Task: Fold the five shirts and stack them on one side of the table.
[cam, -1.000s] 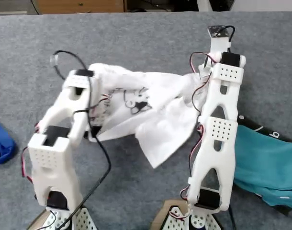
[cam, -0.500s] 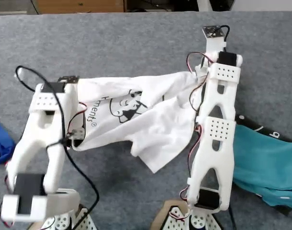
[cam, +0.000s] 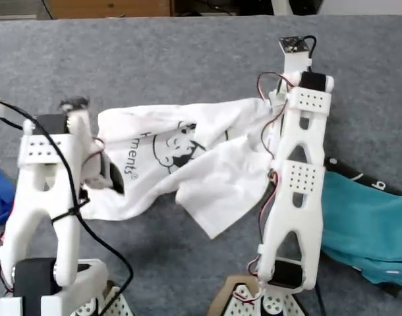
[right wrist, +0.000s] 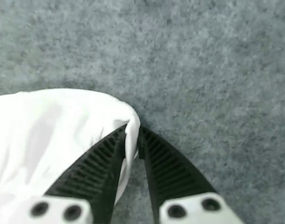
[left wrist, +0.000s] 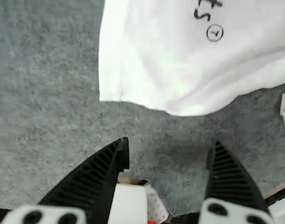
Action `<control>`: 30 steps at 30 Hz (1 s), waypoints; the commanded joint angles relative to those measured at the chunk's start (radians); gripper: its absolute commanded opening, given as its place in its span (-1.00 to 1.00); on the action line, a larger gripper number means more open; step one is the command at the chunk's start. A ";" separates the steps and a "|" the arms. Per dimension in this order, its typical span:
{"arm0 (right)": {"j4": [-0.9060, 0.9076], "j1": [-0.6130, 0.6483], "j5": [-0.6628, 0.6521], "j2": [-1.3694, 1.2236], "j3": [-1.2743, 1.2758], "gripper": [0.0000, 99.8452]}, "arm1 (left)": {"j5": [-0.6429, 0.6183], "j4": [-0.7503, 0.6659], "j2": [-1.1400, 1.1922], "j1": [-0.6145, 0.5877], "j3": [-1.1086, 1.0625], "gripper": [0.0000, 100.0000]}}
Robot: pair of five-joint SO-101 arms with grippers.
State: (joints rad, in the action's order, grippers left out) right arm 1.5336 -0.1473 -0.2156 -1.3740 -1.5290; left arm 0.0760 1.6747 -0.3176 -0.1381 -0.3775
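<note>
Overall, grey table (cam: 188, 59) bears white shirt (cam: 207, 158), right claw (right wrist: 133, 128) pinching it, left claw (left wrist: 170, 143) wide, empty

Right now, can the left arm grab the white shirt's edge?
Probably yes. The left gripper is open, and the white shirt has its edge just ahead on the grey table, nothing between.

On the grey felt-covered worktop (cam: 188, 59), white printed fabric shirt (cam: 188, 151) between both arms, its right edge in right pincer (right wrist: 133, 128), left pincer (left wrist: 170, 142) just beside its left hem, teal fabric shirt (cam: 372, 224) right of the right arm.
</note>
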 commanded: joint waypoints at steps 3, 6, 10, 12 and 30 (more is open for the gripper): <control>0.003 0.008 -0.008 0.004 -0.051 -0.99 | -0.028 -0.331 -0.012 -0.078 0.130 -0.44; 0.003 0.008 -0.008 0.004 -0.051 -0.99 | -0.133 -0.572 0.077 -0.077 0.141 -0.43; 0.002 0.008 -0.008 0.004 -0.051 -0.99 | -0.160 -0.766 0.286 -0.075 0.215 -0.43; 0.002 0.008 -0.008 0.004 -0.051 -0.99 | -0.161 -0.769 0.410 -0.075 0.298 -0.43; 0.000 0.010 -0.008 0.004 -0.051 -0.99 | -0.163 -0.290 1.228 -0.038 1.257 -0.44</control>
State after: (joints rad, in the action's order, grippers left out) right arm 1.5336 -0.1473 -0.2156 -1.3740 -1.5290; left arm -0.0790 1.3403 0.8684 -0.2010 0.7304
